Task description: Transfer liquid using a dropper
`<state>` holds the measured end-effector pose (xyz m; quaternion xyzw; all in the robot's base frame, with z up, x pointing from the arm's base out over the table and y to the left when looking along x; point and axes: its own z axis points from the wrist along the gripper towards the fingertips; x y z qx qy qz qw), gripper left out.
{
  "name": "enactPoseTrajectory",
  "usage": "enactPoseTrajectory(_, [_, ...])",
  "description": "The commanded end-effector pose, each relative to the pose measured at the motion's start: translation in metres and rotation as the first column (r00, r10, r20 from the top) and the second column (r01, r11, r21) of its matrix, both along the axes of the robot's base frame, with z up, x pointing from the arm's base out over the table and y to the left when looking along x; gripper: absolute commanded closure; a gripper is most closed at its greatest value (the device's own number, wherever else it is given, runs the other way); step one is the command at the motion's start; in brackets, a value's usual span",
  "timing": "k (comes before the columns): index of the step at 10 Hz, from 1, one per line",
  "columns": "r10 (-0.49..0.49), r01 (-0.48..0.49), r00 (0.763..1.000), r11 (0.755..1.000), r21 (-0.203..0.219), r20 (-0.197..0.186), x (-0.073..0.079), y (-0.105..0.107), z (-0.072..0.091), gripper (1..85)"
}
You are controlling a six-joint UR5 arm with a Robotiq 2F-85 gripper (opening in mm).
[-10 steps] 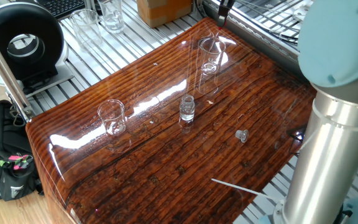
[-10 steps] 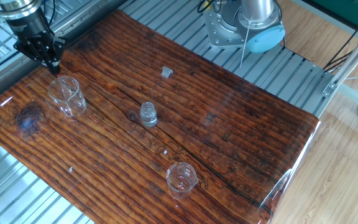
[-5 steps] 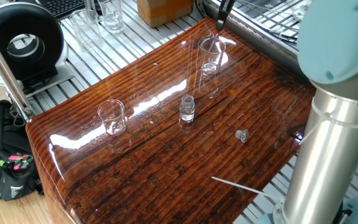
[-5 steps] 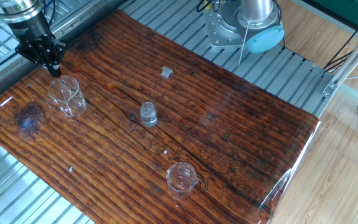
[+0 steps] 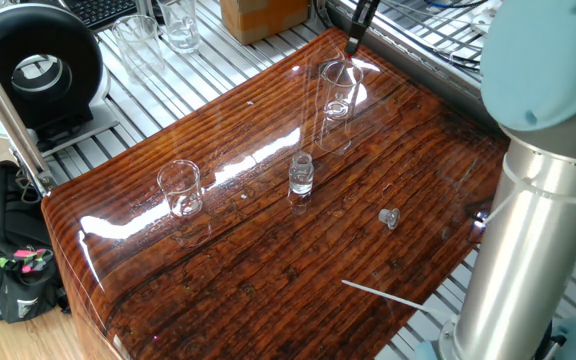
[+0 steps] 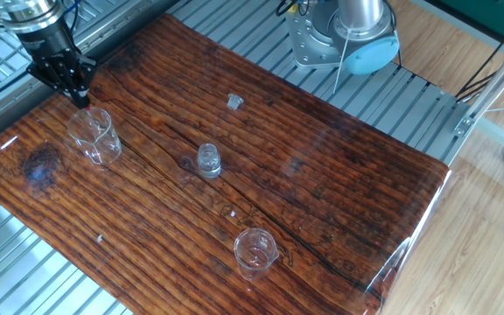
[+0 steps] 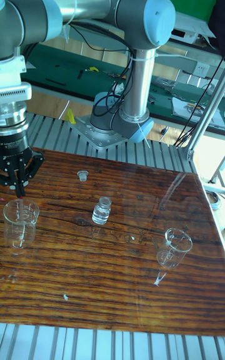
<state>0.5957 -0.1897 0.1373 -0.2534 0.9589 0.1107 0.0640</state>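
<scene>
We see the gripper (image 7: 19, 192) closed on the dropper (image 7: 23, 209) over the beaker (image 7: 19, 224) — transfer to the vial (image 7: 102, 210) apparently not yet done.

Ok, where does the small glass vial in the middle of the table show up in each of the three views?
One fixed view: the small vial stands at picture centre, right of the short beaker.
The other fixed view: the vial is left of centre, above the same beaker.
Tall fixed view: the vial is mid-table, left of that beaker.
Shared landmark: the small loose cap lying on the table near the vial.
</scene>
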Motion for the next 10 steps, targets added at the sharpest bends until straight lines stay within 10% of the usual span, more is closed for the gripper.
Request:
enactPoseTrajectory(1, [-0.008,0.008,1.000,1.000,0.022,0.005,0.001,0.005,0.001,84.0])
enactPoseTrajectory(10, [-0.008,0.008,1.000,1.000,0.009,-0.001,0.003,0.004,-0.014,84.0])
